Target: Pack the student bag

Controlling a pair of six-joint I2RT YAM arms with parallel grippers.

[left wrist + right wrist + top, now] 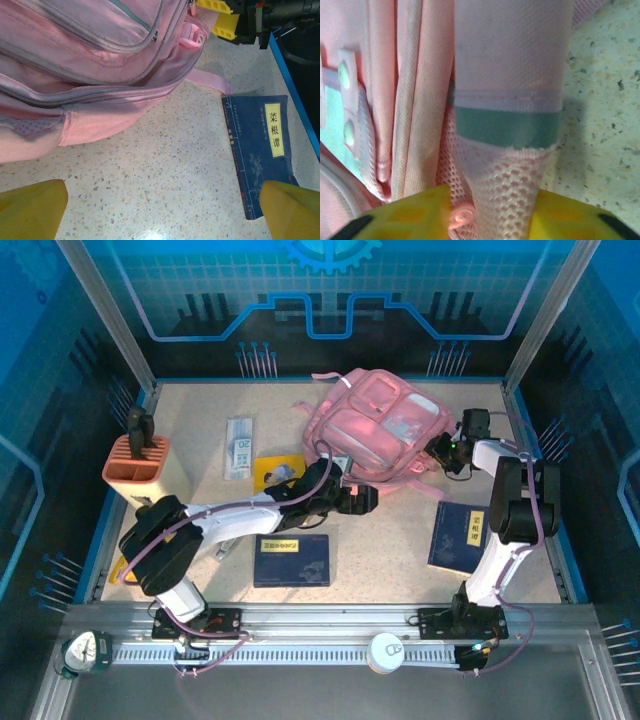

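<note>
Opening step — right gripper (492, 217) is closing its jaws on the bag (510, 75); left gripper (162, 210), jaws released, is likely needing the zipper (115, 93) next.

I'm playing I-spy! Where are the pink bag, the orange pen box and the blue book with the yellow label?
bag (385, 430): top view, on its front pocket.
pen box (135, 472): top view, on its side wall.
book (252, 155): left wrist view, on its cover.
</note>
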